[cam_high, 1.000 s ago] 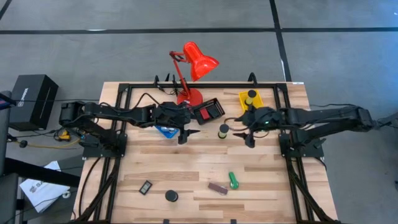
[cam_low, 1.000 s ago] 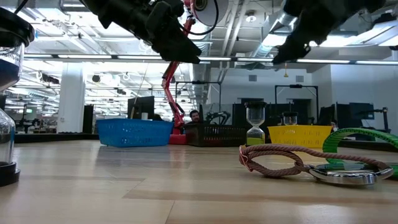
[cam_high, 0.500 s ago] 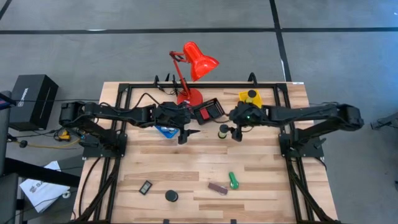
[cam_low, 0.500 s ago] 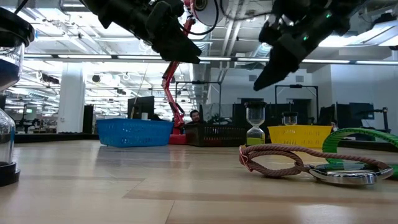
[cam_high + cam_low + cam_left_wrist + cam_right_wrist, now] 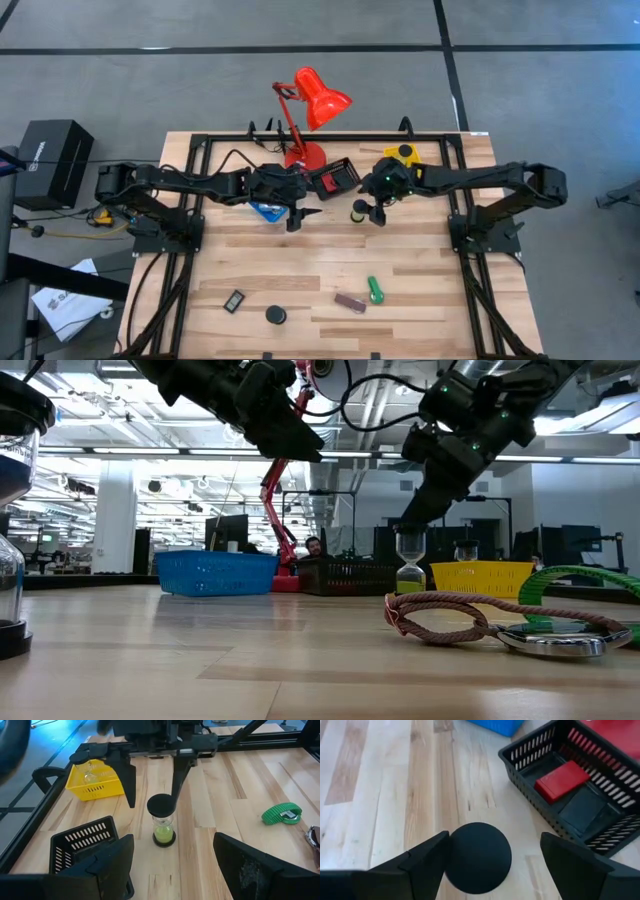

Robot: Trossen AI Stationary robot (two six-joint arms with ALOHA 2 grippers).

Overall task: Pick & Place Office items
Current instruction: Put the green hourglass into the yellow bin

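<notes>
Right pincer (image 5: pixel 373 213) moved over 1 hourglass (image 5: pixel 359 211), spread wide, empty, left pincer (image 5: pixel 298 220) open, empty, 3 trays.

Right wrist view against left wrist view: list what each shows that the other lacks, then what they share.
Only the right wrist view shows the red block lying inside the black tray and a corner of the blue tray. Only the left wrist view shows the yellow tray, the green piece on the table, and the open right gripper straddling the hourglass. Both share the hourglass and black tray.
</notes>
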